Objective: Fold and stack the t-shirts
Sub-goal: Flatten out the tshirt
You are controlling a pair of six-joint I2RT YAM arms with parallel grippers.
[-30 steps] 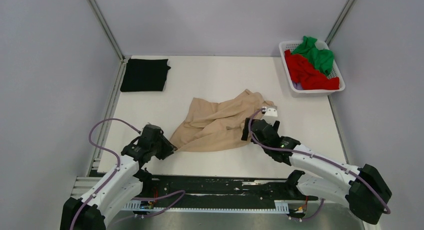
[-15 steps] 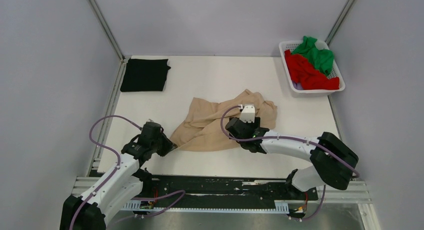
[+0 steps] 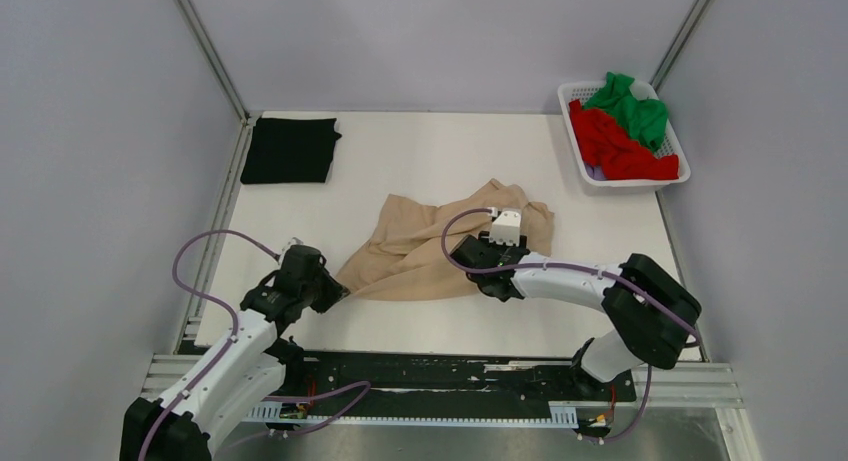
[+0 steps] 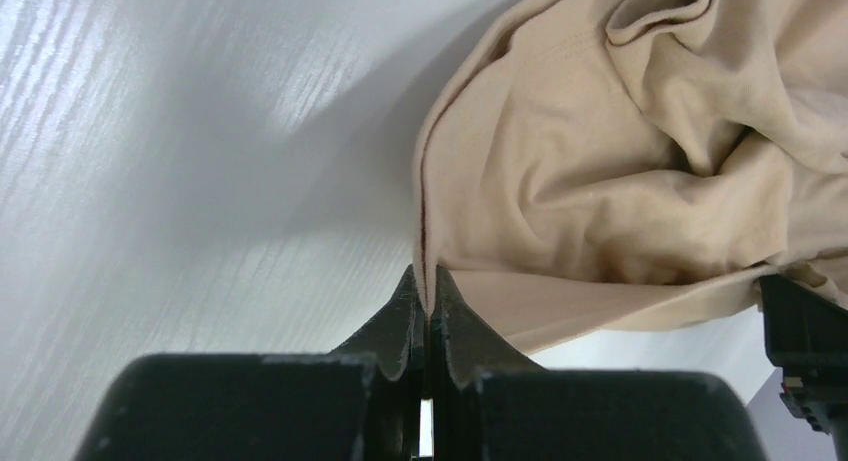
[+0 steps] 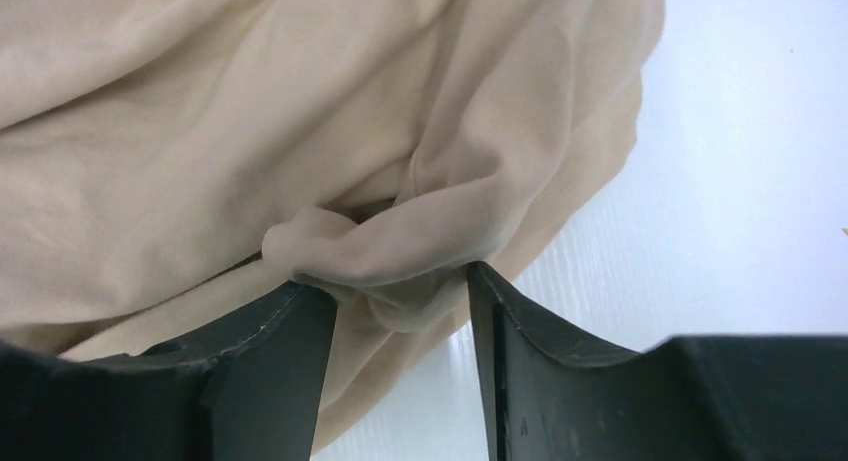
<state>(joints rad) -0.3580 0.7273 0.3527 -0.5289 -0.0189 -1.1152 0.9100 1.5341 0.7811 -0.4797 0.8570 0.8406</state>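
Note:
The beige t-shirt lies crumpled in the middle of the table. My left gripper is shut on its near-left hem, seen pinched between the fingertips in the left wrist view, where the shirt spreads to the right. My right gripper is low on the shirt's near-right part. In the right wrist view it is open, with a bunched fold of the shirt between its jaws. The black t-shirt lies folded at the far left. The red t-shirt and the green t-shirt are heaped together.
A white slatted basket at the far right corner holds the red and green shirts. Grey walls and metal posts enclose the table on three sides. A black rail runs along the near edge between the arm bases.
My right gripper has come down a little onto the shirt's near-right folds, its arm bending. My left gripper has closed on the hem, shifting only slightly.

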